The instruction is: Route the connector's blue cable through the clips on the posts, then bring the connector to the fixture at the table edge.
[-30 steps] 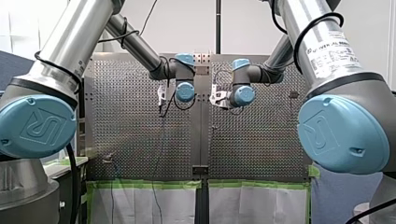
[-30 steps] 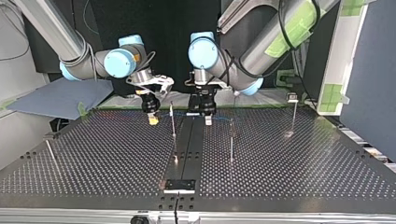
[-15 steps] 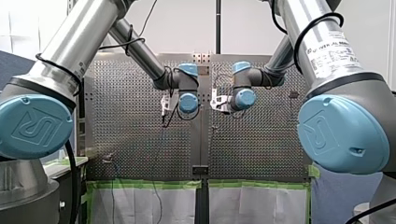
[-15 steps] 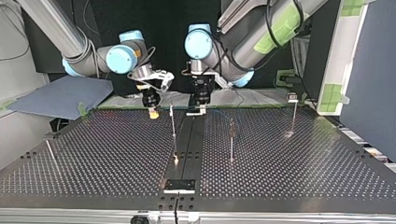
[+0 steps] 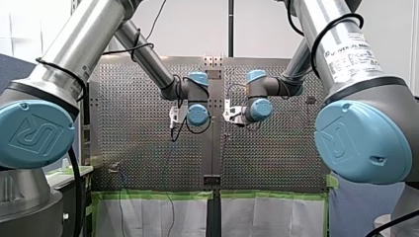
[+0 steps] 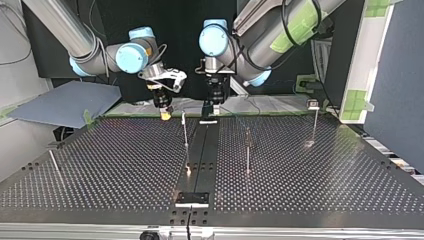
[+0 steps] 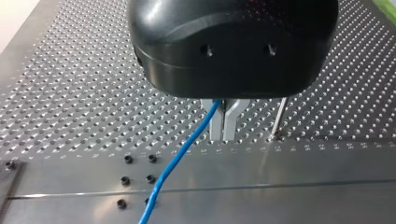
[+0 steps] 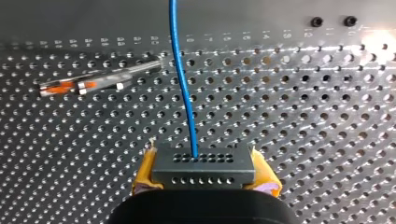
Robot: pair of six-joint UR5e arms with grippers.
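Your right gripper [image 8: 204,171] is clamped on the grey connector [image 8: 203,164], with its yellow pads [image 8: 144,175] pressed against the block's two ends. The blue cable [image 8: 183,79] leaves a hole near the middle of the connector and runs straight ahead over the perforated table [image 8: 303,116]. Ahead of the gripper and off to one side you can see a thin post [image 8: 100,79] with orange marks.

Your left gripper [image 7: 224,126] has its metal fingers [image 7: 216,126] drawn narrow, almost touching. The cable is nipped at their root and trails away toward the table's plain centre strip. Another post [image 7: 279,119] stands just beside the fingers.

In the top view both grippers hang near each other above the table's far edge. The connector is well apart from the fixture [image 6: 192,198] at the near edge, and one upright post stands between them.
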